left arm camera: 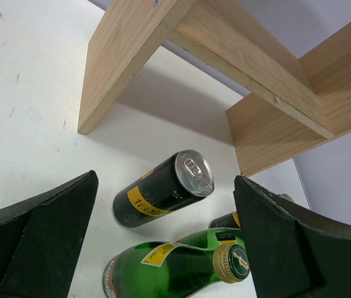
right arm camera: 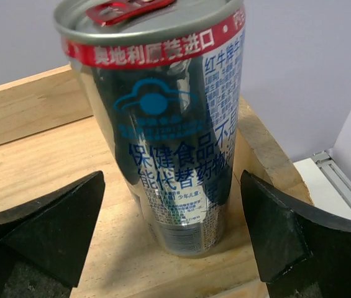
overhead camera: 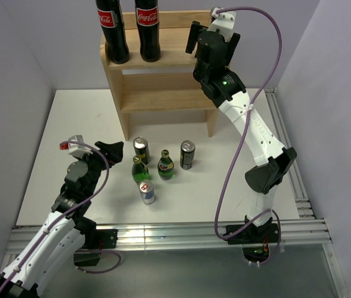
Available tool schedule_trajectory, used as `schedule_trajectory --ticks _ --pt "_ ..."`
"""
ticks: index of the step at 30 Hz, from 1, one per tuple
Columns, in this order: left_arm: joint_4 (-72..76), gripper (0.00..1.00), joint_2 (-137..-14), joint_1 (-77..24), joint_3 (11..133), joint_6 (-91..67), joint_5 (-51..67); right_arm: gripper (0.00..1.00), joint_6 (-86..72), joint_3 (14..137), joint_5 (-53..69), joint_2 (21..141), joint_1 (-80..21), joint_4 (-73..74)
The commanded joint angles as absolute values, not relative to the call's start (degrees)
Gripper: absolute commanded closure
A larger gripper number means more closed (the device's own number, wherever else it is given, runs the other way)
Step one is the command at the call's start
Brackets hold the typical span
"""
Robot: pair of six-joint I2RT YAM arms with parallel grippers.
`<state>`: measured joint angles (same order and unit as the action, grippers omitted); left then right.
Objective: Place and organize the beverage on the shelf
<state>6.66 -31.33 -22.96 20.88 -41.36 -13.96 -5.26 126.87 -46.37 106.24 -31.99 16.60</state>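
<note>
Left hand [overhead camera: 112, 151] low, right hand [overhead camera: 214, 41] raised, both spread wide.

Bright, even light from above leaves the white table [overhead camera: 69, 124] nearly washed out. Between the left fingers [left arm camera: 38, 242], a black can [left arm camera: 156, 195] is sharp, its lid glinting; beyond their tips the shelf [left arm camera: 132, 62] casts a soft grey shadow. Between the right fingers [right arm camera: 45, 230], a silver can [right arm camera: 169, 143] shows streaky reflections and crisp print. Both finger pairs read as near-black against the bright background, with little surface detail.
</note>
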Motion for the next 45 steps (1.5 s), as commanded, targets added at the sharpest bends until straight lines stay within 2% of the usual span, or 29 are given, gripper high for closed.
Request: schedule_trajectory --ticks 1,7,18,27,33,34,36,40,45 --pt "9.32 0.02 -31.11 -23.20 20.65 -41.13 -14.41 0.02 -3.69 130.08 -53.62 102.92 -28.13 14.06" --pt "8.88 0.02 -30.85 -23.20 20.83 -41.04 -14.76 0.02 -6.32 125.96 -53.44 98.62 -28.56 16.26" --pt "8.44 0.02 -30.76 -23.12 21.36 -40.69 -15.29 0.02 -13.36 108.91 -50.89 82.71 -31.20 19.95" --pt "6.42 0.01 -30.59 -23.20 22.85 -40.87 -14.59 0.02 -18.80 94.50 -53.35 69.97 -38.57 23.81" --pt "5.10 0.01 -30.50 -23.38 23.38 -42.01 -8.18 0.04 -31.53 73.60 -44.57 58.55 -46.48 28.03" --pt "4.75 0.01 -30.24 -23.47 23.20 -41.92 -8.17 0.05 -32.86 66.26 -42.56 56.45 -47.54 27.43" --pt "4.66 0.01 -30.23 -23.55 23.20 -41.40 -8.52 0.05 -35.93 59.01 -38.42 54.85 -49.91 23.30" --pt "4.22 0.01 -31.90 -23.64 24.43 -40.17 -8.61 0.05 -42.52 44.60 -36.91 54.67 -57.72 16.55" --pt "5.62 0.01 -32.87 -23.55 23.82 -40.43 -8.44 0.04 -45.00 36.57 -35.16 58.17 -59.33 6.95"
